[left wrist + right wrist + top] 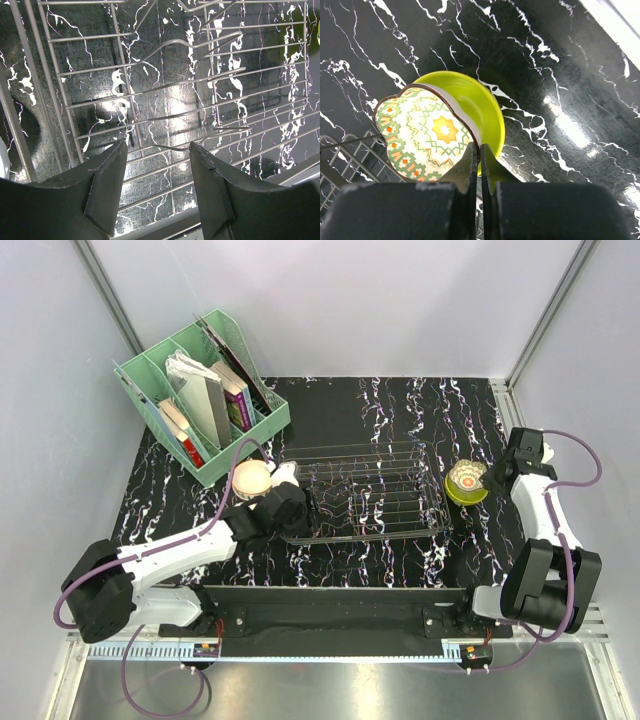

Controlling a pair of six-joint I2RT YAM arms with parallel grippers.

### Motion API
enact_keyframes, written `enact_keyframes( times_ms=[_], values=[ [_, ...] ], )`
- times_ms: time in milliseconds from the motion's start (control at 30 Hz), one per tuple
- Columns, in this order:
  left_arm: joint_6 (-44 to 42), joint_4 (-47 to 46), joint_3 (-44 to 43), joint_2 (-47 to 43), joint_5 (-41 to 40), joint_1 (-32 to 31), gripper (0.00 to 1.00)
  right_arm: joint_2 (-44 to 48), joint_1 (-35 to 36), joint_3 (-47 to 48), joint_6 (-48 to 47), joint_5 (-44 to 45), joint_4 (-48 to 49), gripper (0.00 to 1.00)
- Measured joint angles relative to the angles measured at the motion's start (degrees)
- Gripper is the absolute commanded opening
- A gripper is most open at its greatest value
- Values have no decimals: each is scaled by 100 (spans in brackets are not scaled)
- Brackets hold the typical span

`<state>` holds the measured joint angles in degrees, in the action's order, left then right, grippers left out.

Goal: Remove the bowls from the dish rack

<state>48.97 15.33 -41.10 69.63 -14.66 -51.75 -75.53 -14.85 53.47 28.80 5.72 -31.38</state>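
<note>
White walls (350, 300), black marbled table (400, 405). The left gripper (157, 145) gapes above the rack (150, 90) — the right gripper (480, 147) pinches the patterned bowl (427, 132) by its rim.

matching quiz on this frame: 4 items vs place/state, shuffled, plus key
Items
1. left hand
2. right hand
3. patterned bowl
4. mint-green organiser

Place/state
A. nested in the yellow-green bowl
B. far left corner, holding books
C. open, over the dish rack wires
D. shut on a bowl's rim

Pairs: 1-C, 2-D, 3-A, 4-B
</note>
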Motion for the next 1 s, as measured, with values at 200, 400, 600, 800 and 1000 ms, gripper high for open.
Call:
enact_keyframes(
  times_ms=[200,400,600,800,1000],
  values=[
    [-2,0,0,0,0,0,58,-151,0,-11,83,-87,9,0],
    [-4,0,0,2,0,0,58,-153,0,-109,190,-92,44,0],
    [-7,0,0,2,0,0,57,-197,0,-232,273,-114,210,27],
    [-7,4,0,2,-2,0,57,-393,0,-289,278,-369,352,34],
    [-2,2,0,17,0,0,57,-328,0,-369,267,-393,372,34]
  ],
)
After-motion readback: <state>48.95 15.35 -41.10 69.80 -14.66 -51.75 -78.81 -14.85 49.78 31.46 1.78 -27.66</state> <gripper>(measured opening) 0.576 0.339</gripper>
